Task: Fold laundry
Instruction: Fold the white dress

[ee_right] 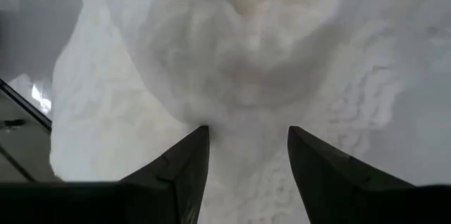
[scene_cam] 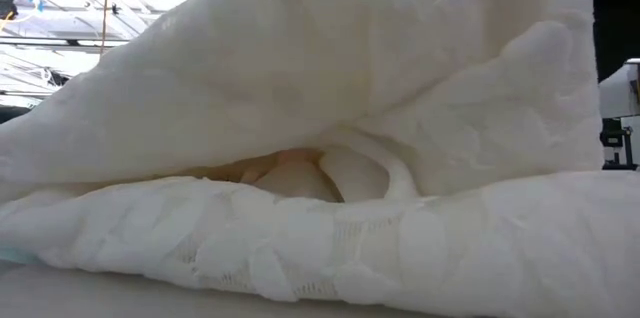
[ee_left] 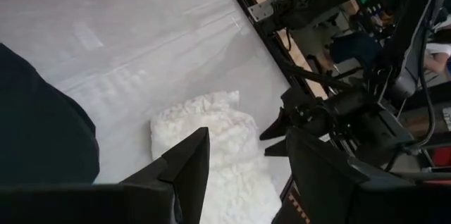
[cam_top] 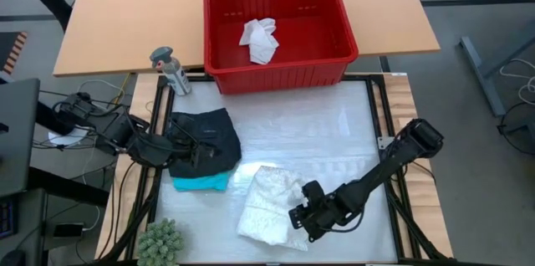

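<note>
Your right gripper (cam_top: 298, 216) sits low at the right edge of the cream garment (cam_top: 269, 203), which lies in a loose, half-folded heap on the table (cam_top: 334, 132) near its front edge. In the right wrist view the fingers (ee_right: 183, 171) stand apart with cream cloth (ee_right: 232, 76) filling the space ahead of them and between them; nothing is pinched, so log it as released, tips touching or just beside the cloth. The low view shows an upper flap of that garment (scene_cam: 330, 78) draped over a lower layer, with a gap between them. Your left gripper (cam_top: 178, 154) is raised above the black garment (cam_top: 207, 136) at the table's left side; its fingers (ee_left: 187, 171) are parted in the left wrist view, gripping nothing. The black piece lies on top of a teal garment (cam_top: 201, 183), of which only a strip shows at the front. A small white cloth (cam_top: 260, 38) lies crumpled inside the red basket (cam_top: 334, 48) at the back of the table, well apart from both grippers.
</note>
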